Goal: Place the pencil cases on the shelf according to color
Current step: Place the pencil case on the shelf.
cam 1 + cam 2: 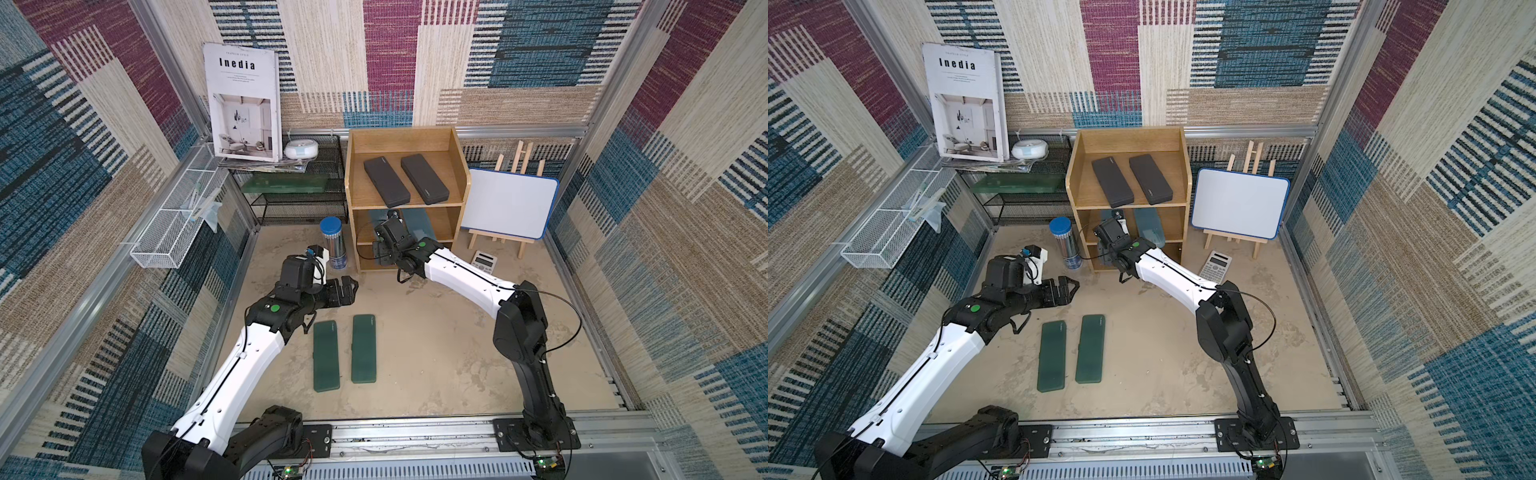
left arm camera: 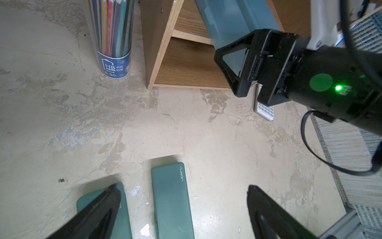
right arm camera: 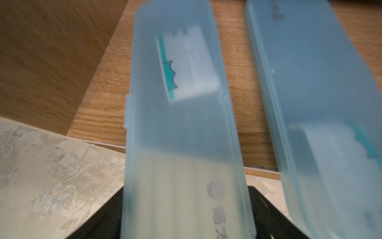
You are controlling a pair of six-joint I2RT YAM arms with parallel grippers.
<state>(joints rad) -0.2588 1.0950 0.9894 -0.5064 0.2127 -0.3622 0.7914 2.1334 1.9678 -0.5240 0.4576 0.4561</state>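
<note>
The wooden shelf point(image 1: 353, 174) stands at the back with two black pencil cases point(image 1: 386, 181) point(image 1: 424, 178) on its top tier. My right gripper point(image 3: 185, 187) reaches into the middle tier, its fingers on both sides of a light blue pencil case point(image 3: 175, 124) whose near end sticks out past the shelf's front edge. A second light blue case point(image 3: 310, 103) lies beside it on that tier. Two dark green cases point(image 1: 326, 356) point(image 1: 364, 348) lie side by side on the floor. My left gripper point(image 1: 347, 291) hovers open beyond their far ends, holding nothing.
A clear tube of pencils point(image 1: 331, 243) stands just left of the shelf. A white calculator point(image 1: 485, 262) and a whiteboard on an easel point(image 1: 509, 203) are to its right. A black mesh rack point(image 1: 299, 195), a book point(image 1: 243, 104) and a white wire basket point(image 1: 174, 224) line the left.
</note>
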